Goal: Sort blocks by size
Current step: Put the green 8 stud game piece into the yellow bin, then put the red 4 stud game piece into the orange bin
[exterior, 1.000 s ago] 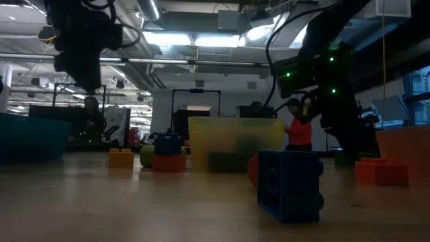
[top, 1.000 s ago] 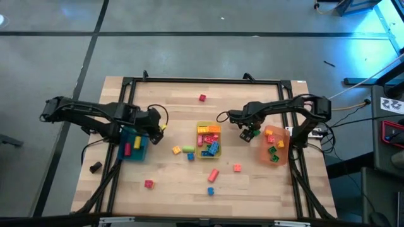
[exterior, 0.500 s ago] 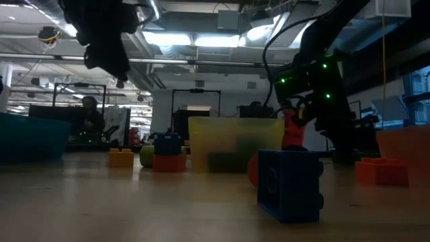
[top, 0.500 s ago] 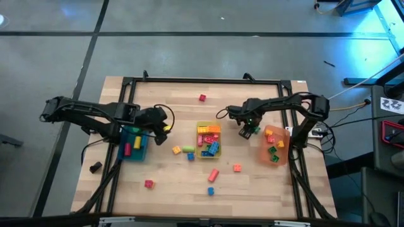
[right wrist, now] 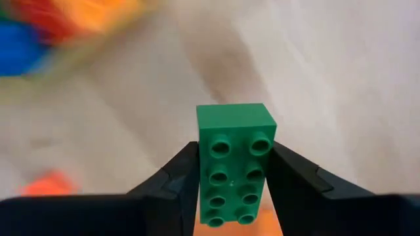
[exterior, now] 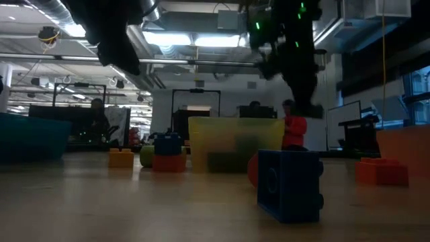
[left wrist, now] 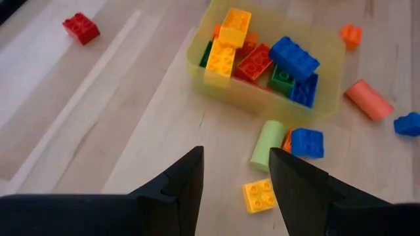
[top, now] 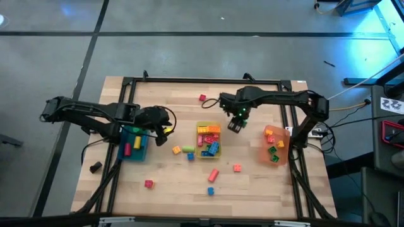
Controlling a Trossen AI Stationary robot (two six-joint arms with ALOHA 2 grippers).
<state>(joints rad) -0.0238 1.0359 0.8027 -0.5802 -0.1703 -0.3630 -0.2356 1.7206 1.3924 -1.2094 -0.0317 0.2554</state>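
Note:
My right gripper [top: 235,124] hangs over the table just to the right of the yellow bin [top: 218,151], shut on a green eight-stud brick [right wrist: 235,164]. My left gripper [top: 165,126] stands open with nothing between its fingers [left wrist: 184,180], above the table between the blue bin [top: 140,153] and the yellow bin. Below it lie a yellow block [left wrist: 260,195], a pale green cylinder [left wrist: 266,143] and a blue block [left wrist: 307,141]. The yellow bin holds several bricks [left wrist: 252,59]. My right gripper pinches the green brick's two long sides [right wrist: 202,172] between its two fingers, which lie across it. The brick's far end [right wrist: 235,115] sticks out past the fingertips, its studded face toward the wrist camera. It hangs clear of the table.
Loose blocks lie about: a red one [top: 202,98] at the far side, a pink cylinder [top: 213,174], an orange one [top: 237,167], a blue one [top: 211,190] and a red one [top: 148,183] nearer the front. An orange bin [top: 278,153] with blocks stands at the right.
My right gripper has risen and gone from beside the orange bin toward the table's left and far edge, carrying the green brick. My left gripper has shifted a little toward the yellow bin.

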